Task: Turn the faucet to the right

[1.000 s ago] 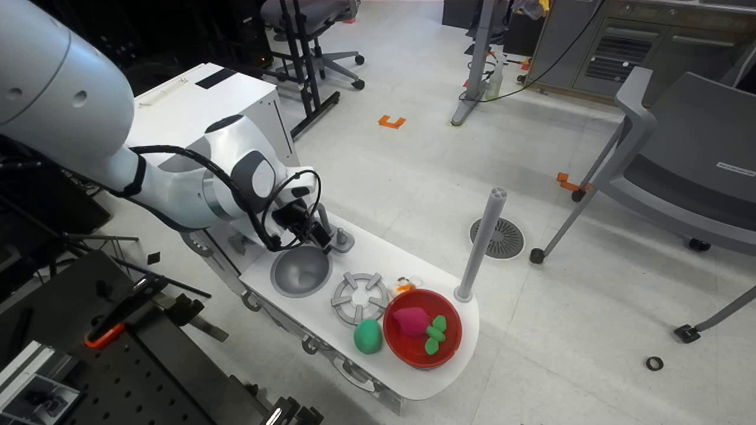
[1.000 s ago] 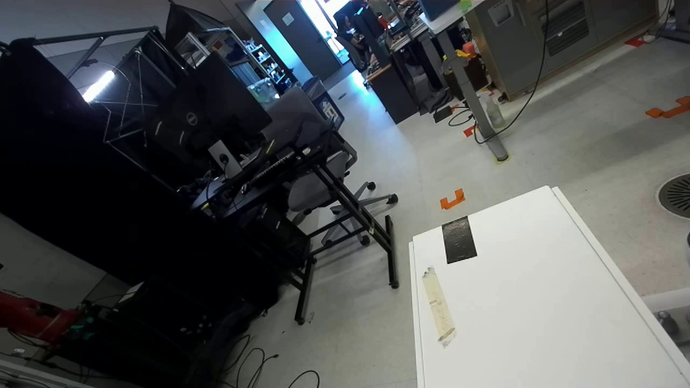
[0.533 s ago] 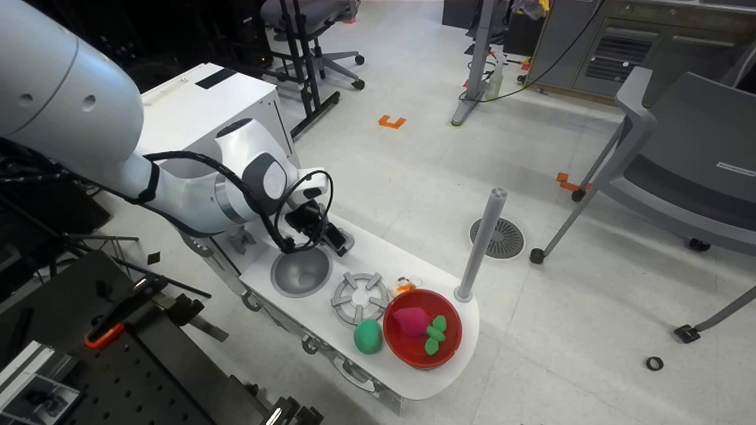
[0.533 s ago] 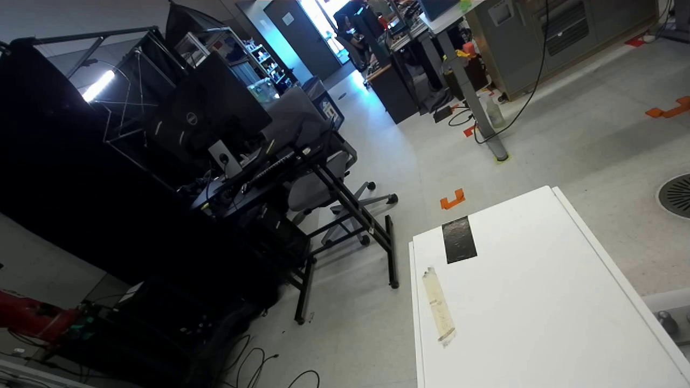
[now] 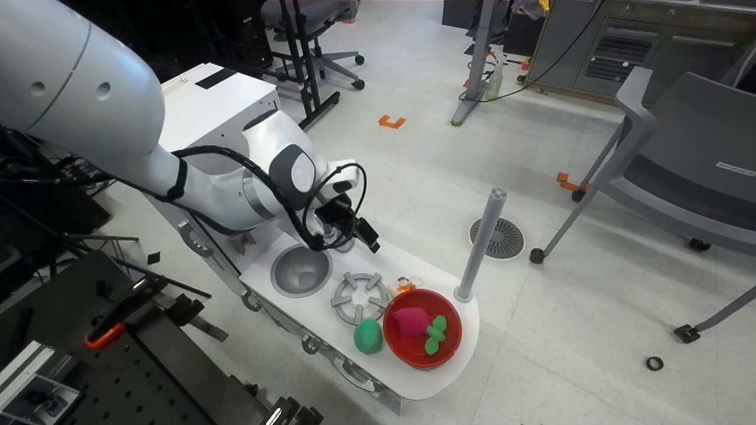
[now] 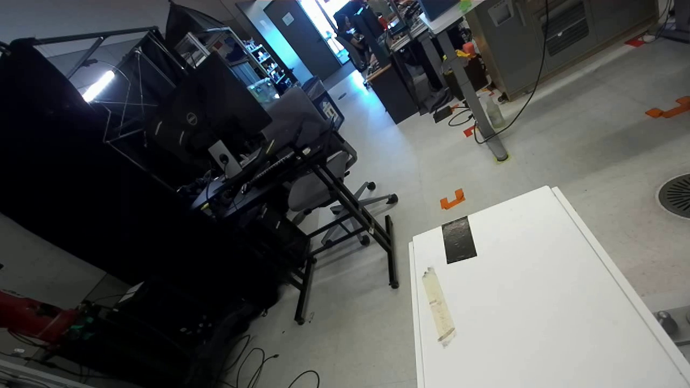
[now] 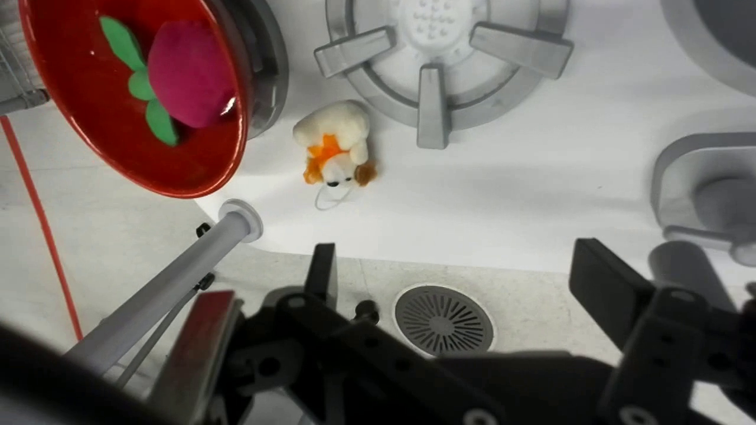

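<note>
"Where is the faucet sitting?"

"On the white countertop, at the right edge of the wrist view. The frame is cutting off its side, and the gripper is overlapping part of it."

"And from outside?"

"In an exterior view the arm and gripper are covering most of it; only scraps of grey are peeking out."

"Is the gripper holding anything?"

"Its fingers are standing wide apart, with floor and a round drain showing between them. Whether it's touching the faucet, I'm not managing to tell."

"What else is getting lost?"

"The wrist view is cropping the sink to a corner and slicing the top off the burner. In an exterior view the red bowl is masking part of the plush dog."
</note>
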`<state>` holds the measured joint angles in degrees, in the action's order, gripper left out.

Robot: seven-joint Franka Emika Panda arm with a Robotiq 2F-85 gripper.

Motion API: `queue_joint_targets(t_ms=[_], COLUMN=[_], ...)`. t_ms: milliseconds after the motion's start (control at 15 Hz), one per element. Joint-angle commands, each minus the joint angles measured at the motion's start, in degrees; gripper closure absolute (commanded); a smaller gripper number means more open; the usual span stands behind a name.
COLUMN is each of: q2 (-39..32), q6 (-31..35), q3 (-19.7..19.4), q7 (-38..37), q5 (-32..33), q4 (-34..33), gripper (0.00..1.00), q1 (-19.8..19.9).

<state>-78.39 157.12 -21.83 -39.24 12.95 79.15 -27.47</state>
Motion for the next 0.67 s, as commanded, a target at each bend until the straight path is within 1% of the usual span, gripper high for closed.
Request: queue_joint_targets(t_ms=[0, 133, 200, 333, 400, 467, 600], q2=[0.41, 3.77, 6.71, 12.42, 4.74, 7.02, 10.08], q6=[-0.75, -4.74, -7.10, -8.70, -6.30, -7.42, -8.24], q3=[-0.06, 4.35, 7.41, 11.39, 6.87, 8.55, 9.83], q7=[-0.86, 2.18, 5.11, 9.28, 4.62, 6.17, 7.32], q5=[-1.86, -3.47, -4.22, -5.11, -3.89, -4.23, -4.35], q4=[-1.37, 0.20, 2.31, 7.16, 0.53, 1.96, 4.24], gripper=[0.00, 0.00, 0.00, 0.00, 0.00, 0.00, 0.00], q1=[1.04, 3.60, 5.02, 6.68, 4.41, 5.03, 5.41])
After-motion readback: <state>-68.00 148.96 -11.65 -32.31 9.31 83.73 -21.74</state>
